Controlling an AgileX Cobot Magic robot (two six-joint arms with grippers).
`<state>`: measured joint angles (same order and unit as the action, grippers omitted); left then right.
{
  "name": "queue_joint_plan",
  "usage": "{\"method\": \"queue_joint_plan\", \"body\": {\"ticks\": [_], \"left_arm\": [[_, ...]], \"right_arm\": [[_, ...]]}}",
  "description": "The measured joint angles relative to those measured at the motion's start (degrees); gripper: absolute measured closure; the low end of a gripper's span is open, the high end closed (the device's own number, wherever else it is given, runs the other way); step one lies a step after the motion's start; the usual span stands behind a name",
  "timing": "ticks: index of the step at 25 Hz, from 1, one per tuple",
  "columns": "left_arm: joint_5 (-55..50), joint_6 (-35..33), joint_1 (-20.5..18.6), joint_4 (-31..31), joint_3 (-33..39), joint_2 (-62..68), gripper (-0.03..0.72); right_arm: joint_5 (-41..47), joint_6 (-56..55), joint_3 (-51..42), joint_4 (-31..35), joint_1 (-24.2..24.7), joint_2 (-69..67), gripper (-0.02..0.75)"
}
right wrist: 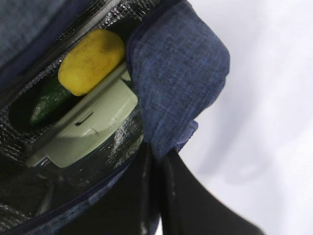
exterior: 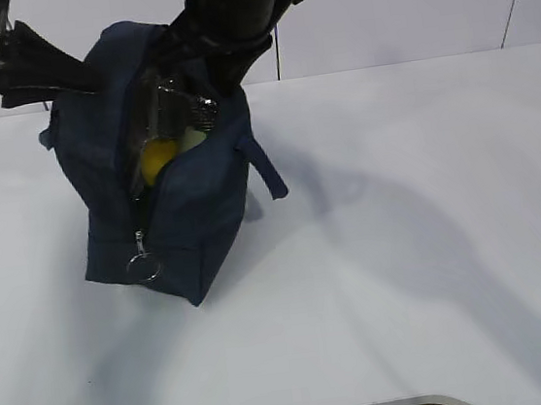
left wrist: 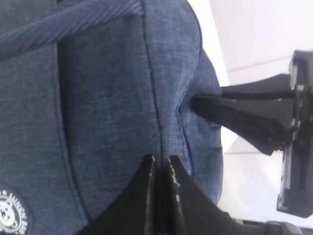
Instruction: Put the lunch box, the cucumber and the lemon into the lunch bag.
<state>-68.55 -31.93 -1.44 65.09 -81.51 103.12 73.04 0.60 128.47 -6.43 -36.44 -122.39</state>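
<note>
Held above white table (exterior: pixel 432 243), dark navy fabric lunch bag (exterior: pixel 190 226) holds yellow lemon (right wrist: pixel 91 60), green cucumber (right wrist: pixel 48 101), sage-lidded lunch box (right wrist: pixel 90 125); left gripper (left wrist: pixel 160 164), right gripper (right wrist: pixel 155 164) pinch bag edges.

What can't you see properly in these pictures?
- Cucumber: right wrist view shows only one green end; the lemon and the bag's dark inside hide the rest.
- Lunch box: only its pale lid shows; the lunch bag wall covers the body.
- Logo: cut off by the left wrist view's edge.
- Right end effector: in the exterior view its tips are hidden at the bag's opening.
</note>
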Motion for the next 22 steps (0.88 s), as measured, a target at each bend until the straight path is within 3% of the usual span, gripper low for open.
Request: {"method": "queue_joint_plan", "body": {"ticks": [9, 22], "left_arm": [[2.9, 0.1, 8.0, 1.4, 0.0, 0.3, 0.702], [3.7, -0.7, 9.2, 7.1, 0.0, 7.0, 0.702]], "right_arm": [[0.0, -0.6, -5.0, -7.8, 0.0, 3.4, 0.722], [-0.1, -1.9, -5.9, -10.2, 1.0, 3.2, 0.723]]}}
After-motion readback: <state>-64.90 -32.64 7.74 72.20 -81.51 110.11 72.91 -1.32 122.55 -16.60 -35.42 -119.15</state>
